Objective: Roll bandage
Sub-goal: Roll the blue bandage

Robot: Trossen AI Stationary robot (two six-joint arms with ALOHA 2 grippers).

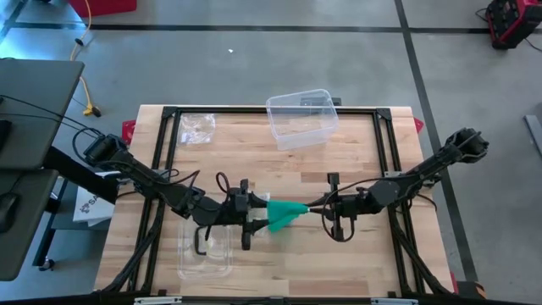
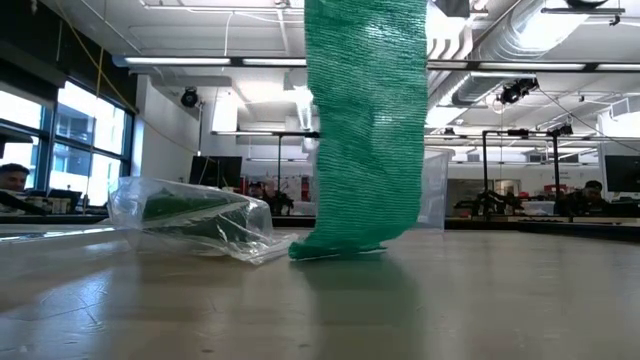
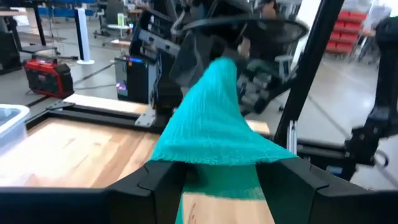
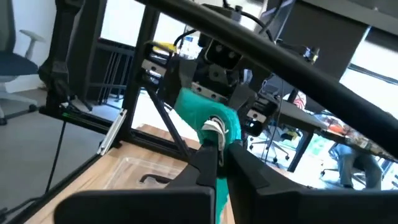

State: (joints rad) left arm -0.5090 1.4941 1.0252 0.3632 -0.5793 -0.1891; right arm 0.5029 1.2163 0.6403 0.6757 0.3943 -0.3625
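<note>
A green mesh bandage (image 1: 285,213) hangs in the air between my two grippers above the middle of the table. It is wide at my left gripper (image 1: 258,219) and narrows to a point at my right gripper (image 1: 315,207). The left gripper's fingers stand part open with the bandage (image 3: 208,118) spread across the gap. The right gripper (image 4: 217,146) is shut on the narrow end. In the low view a length of bandage (image 2: 360,130) drops down, and its lower end (image 2: 335,245) rests on the tabletop. My left gripper has the bandage's wide part (image 3: 214,158) lying across the gap between its two level fingers, its edges reaching the inner sides of both fingers (image 3: 158,180). Whether they press on it I cannot tell. My right gripper pinches the bandage's bunched narrow end (image 4: 214,127) between its two fingers, coming level from the table's right. The bandage runs from there toward the left gripper.
A clear plastic box (image 1: 301,117) stands at the far middle and a clear bag (image 1: 196,127) at the far left. A clear tray (image 1: 205,254) lies near the front edge under the left arm. A plastic wrapper (image 2: 195,220) lies beside the bandage's lower end.
</note>
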